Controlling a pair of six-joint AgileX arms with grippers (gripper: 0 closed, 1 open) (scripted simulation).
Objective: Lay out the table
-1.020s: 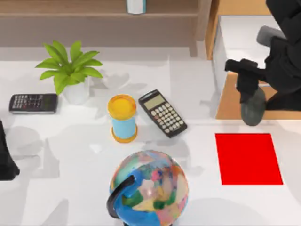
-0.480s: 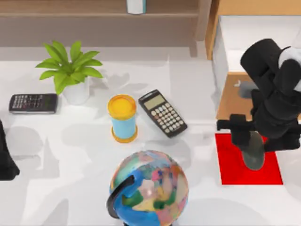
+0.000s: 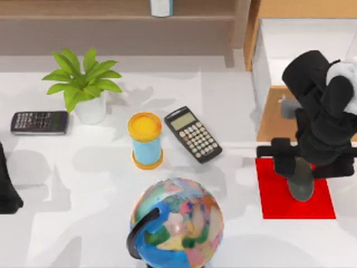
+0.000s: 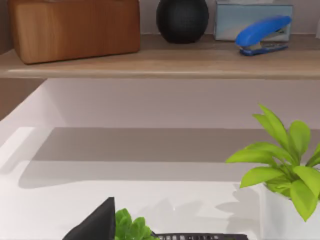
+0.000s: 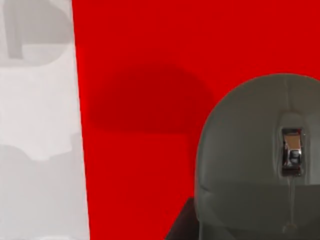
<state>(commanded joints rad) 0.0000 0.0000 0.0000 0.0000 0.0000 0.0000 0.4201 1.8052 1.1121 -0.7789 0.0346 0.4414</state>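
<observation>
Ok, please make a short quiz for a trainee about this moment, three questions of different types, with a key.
1. True or false: the right gripper hangs over the red mat.
2. What does it carry? A) stapler B) grey mouse C) calculator
3. Fill in: the left arm sits parked at the table's ____ edge.

Key: 1 true; 2 B; 3 left.
</observation>
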